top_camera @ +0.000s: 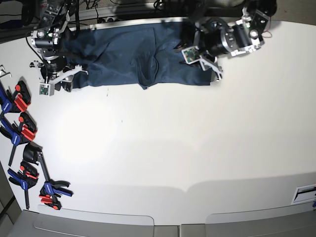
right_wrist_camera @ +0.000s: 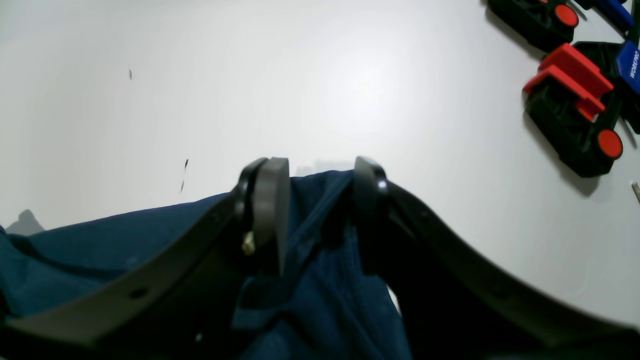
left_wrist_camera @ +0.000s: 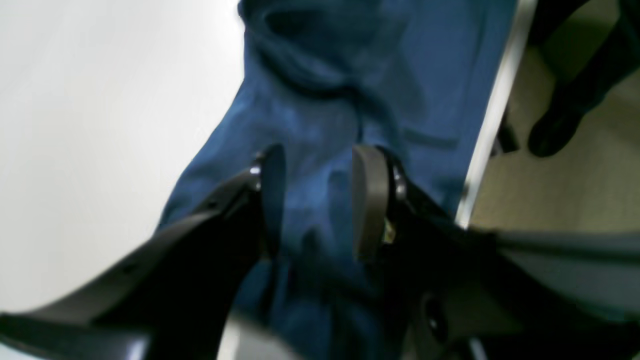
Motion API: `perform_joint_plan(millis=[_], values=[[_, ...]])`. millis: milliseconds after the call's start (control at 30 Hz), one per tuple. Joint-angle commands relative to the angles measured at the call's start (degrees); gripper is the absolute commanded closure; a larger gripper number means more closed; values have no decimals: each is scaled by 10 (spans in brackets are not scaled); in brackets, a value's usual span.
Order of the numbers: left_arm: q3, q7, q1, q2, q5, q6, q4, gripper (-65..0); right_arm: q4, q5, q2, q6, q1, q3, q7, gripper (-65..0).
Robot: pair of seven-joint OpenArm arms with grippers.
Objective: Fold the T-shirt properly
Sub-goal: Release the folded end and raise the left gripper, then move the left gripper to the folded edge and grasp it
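Left wrist view: the left gripper (left_wrist_camera: 317, 200) stands with jaws apart over the T-shirt (left_wrist_camera: 350, 100), pads not pinching the cloth, which lies bunched along the table's (left_wrist_camera: 75, 125) far edge and looks soft, light and limp, likely to sag unless taken at a hem or corner. Right wrist view: the right gripper (right_wrist_camera: 320, 210) has jaws part-spread with a ridge of cloth between them, though whether it is gripped cannot be told. Base view: the shirt is a crumpled band between both arms on a smooth white tabletop, clamps (top_camera: 22, 128) well apart at one side.
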State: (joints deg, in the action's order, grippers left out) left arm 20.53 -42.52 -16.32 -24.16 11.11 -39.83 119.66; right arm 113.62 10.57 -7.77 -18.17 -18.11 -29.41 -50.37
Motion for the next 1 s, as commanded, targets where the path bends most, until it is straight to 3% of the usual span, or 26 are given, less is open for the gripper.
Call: perform_joint_plan(millis=[0, 200, 367, 467, 567, 800, 967], values=[[-8, 12, 3, -15, 9, -2, 22, -198, 10, 4, -6, 0, 3, -3, 16, -200], [-40, 23, 1, -77, 9, -2, 37, -198, 10, 4, -6, 0, 3, -3, 15, -200], [-39, 79, -18, -120, -14, -2, 37, -198, 10, 4, -6, 0, 3, -3, 16, -200], [-39, 137, -34, -124, -72, -2, 37, -199, 10, 4, -6, 0, 3, -3, 16, -200], [-39, 171, -42, -124, -88, -2, 37, -208, 10, 4, -6, 0, 3, -3, 16, -200], [-30, 174, -42, -124, -97, -2, 35, -258, 10, 4, -6, 0, 3, -3, 16, -200], [-3, 174, -42, -124, -103, -2, 14, -259, 10, 4, -6, 0, 3, -3, 16, -200]])
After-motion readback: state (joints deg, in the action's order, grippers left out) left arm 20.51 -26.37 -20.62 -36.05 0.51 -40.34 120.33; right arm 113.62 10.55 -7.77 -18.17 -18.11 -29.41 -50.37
